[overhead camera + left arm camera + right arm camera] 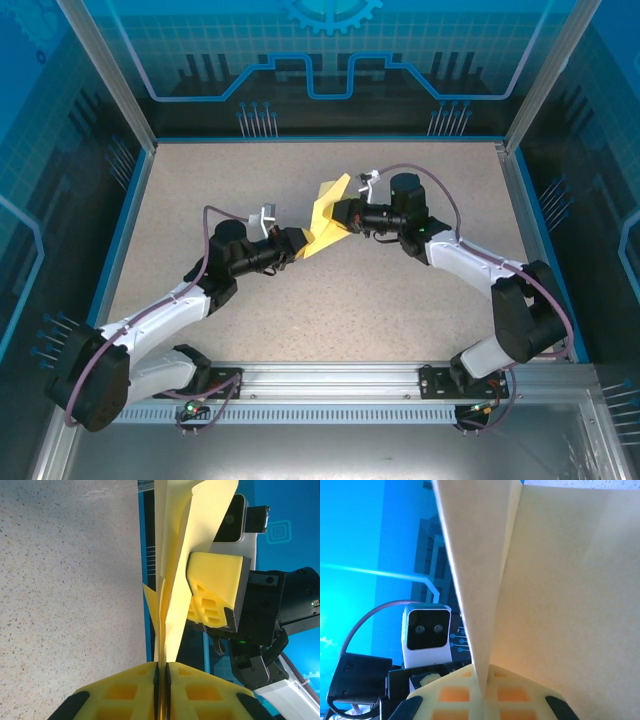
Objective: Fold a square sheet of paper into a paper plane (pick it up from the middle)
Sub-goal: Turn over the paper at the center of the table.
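Two grippers: the right one is clamped and the left one is closing on one sheet of paper (pixel 323 226) over the middle of the table (pixel 200 180), facing each other nose to nose.
Left gripper (pixel 300 243): its jaws are still closing, with a small gap between the yellow pads (pixel 120 692), and the paper's lower edge runs straight into that gap.
Right gripper (pixel 336 214): it is closed. From its own wrist the paper's folded edge drops in between its pads (pixel 455 695), and from the left wrist one of its yellow pads (pixel 212 592) lies flat against the side of the paper.
Sheet of paper: pale yellow and partly folded, it stands on edge between the two grippers, with layers fanning apart towards the top and one corner poking up towards the far side. It does not touch the table.
Grip points: the left gripper is closing on the nearer, lower end, and the right gripper holds it just beyond, the two nearly touching.
Arms: each reaches in from its base at the near rail, elbows bent outward.
Table: speckled beige and edged in blue.
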### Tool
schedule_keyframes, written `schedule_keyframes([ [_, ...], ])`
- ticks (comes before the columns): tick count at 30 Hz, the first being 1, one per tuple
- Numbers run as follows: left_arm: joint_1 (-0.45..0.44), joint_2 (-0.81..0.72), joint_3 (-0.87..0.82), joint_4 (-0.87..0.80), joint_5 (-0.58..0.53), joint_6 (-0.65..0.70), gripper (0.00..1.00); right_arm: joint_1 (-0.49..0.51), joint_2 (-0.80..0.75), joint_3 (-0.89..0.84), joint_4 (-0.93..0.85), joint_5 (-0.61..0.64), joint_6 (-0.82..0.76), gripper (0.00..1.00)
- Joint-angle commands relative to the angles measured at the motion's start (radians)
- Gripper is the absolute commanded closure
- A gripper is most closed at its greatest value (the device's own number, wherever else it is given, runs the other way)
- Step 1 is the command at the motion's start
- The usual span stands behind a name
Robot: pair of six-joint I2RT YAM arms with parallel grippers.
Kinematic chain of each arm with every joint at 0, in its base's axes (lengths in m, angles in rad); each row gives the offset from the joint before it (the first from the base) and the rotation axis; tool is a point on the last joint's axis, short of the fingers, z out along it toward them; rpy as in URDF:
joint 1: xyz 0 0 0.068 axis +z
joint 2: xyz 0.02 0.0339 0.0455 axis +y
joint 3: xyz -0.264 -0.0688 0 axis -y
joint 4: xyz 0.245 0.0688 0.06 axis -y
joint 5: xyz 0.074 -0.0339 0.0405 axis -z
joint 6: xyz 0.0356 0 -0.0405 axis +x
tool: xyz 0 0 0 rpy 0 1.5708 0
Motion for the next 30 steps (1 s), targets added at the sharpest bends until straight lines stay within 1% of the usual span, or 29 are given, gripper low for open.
schedule_keyframes([
  [1,0.013,-0.028,0.035,-0.050,0.016,0.056,0.88,-0.021,-0.014,-0.009,-0.004,-0.015,-0.018,0.89],
  [6,0.021,-0.044,0.058,-0.125,0.004,0.123,0.91,-0.033,-0.026,-0.017,-0.037,-0.013,-0.034,0.83],
  [9,0.021,-0.038,0.081,-0.155,0.010,0.150,0.95,-0.036,-0.027,-0.016,-0.046,-0.020,-0.037,0.83],
  [13,0.027,-0.034,0.103,-0.209,0.011,0.193,0.96,-0.043,-0.033,-0.016,-0.087,-0.015,-0.063,0.70],
  [16,0.035,-0.040,0.148,-0.323,-0.002,0.284,0.97,-0.063,-0.046,-0.029,-0.129,-0.012,-0.082,0.63],
  [19,0.033,-0.031,0.257,-0.549,-0.041,0.470,1.00,-0.094,-0.080,-0.037,-0.222,0.010,-0.145,0.56],
  [20,0.031,-0.016,0.317,-0.668,-0.073,0.551,1.00,-0.103,-0.094,-0.036,-0.268,0.023,-0.179,0.54],
  [22,0.020,0.023,0.432,-0.886,-0.172,0.720,1.00,-0.123,-0.119,-0.036,-0.342,0.045,-0.233,0.51],
  [24,-0.016,0.064,0.527,-1.054,-0.334,0.865,1.00,-0.143,-0.136,-0.038,-0.388,0.060,-0.271,0.49],
  [27,-0.084,0.125,0.624,-1.195,-0.612,1.013,1.00,-0.166,-0.152,-0.039,-0.441,0.082,-0.314,0.46],
  [29,-0.116,0.167,0.673,-1.251,-0.765,1.066,1.00,-0.176,-0.158,-0.041,-0.460,0.091,-0.334,0.44],
  [30,-0.141,0.188,0.692,-1.266,-0.868,1.096,1.00,-0.181,-0.161,-0.042,-0.468,0.095,-0.341,0.44],
])
